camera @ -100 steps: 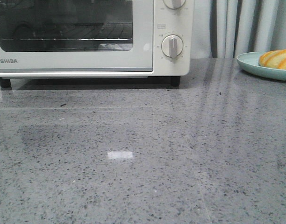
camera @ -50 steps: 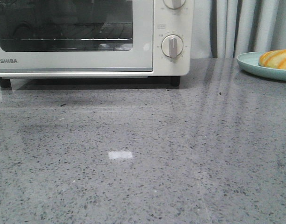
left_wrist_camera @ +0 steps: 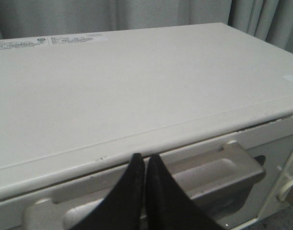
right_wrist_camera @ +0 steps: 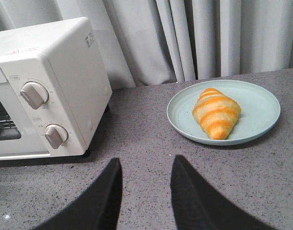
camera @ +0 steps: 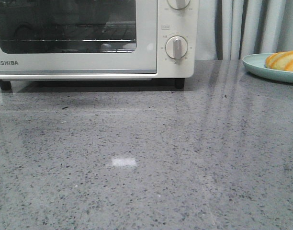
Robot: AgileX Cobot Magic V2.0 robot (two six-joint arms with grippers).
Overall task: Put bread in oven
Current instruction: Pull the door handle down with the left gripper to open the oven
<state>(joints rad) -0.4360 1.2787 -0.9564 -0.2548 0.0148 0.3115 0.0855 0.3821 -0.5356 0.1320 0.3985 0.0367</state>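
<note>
Left wrist view: left end effector (left_wrist_camera: 145, 160) pinched narrow above oven (left_wrist_camera: 137, 96) door handle (left_wrist_camera: 218, 170), likely to pull it open. Right end effector (right_wrist_camera: 146, 170) spread wide, empty, facing bread (right_wrist_camera: 216, 112) on plate (right_wrist_camera: 261, 103) on bench (camera: 185, 158).

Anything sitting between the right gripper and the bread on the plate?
No. In the right wrist view, only bare grey countertop and the plate's near rim lie between the open right gripper and the bread.
</note>
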